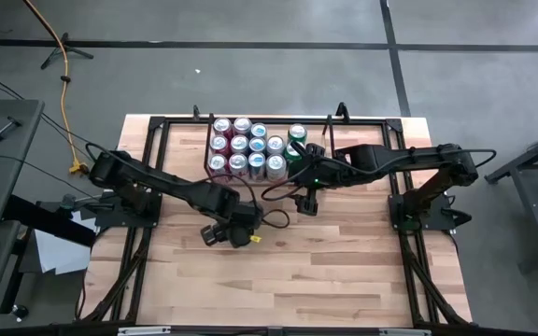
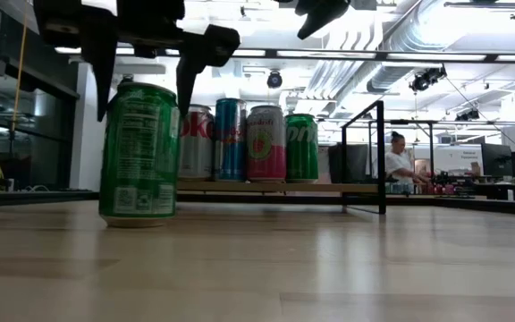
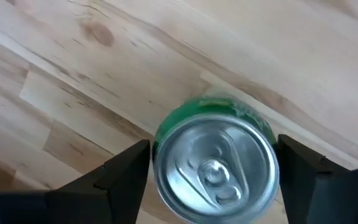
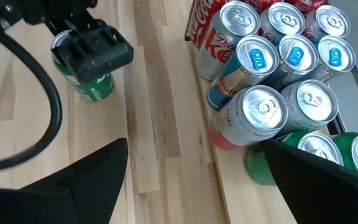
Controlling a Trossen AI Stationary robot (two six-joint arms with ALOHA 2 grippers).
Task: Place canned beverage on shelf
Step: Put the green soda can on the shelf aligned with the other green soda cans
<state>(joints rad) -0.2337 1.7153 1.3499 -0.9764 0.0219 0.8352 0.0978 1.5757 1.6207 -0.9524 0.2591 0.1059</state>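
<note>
Upright, top up, the green can (image 3: 215,158) stands between the left end effector's (image 3: 213,171) fingers — gripped.

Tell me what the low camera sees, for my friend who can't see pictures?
A green can stands upright on the wooden table, with the left gripper hanging over it, fingers either side. Behind it, more cans stand on the shelf.
</note>
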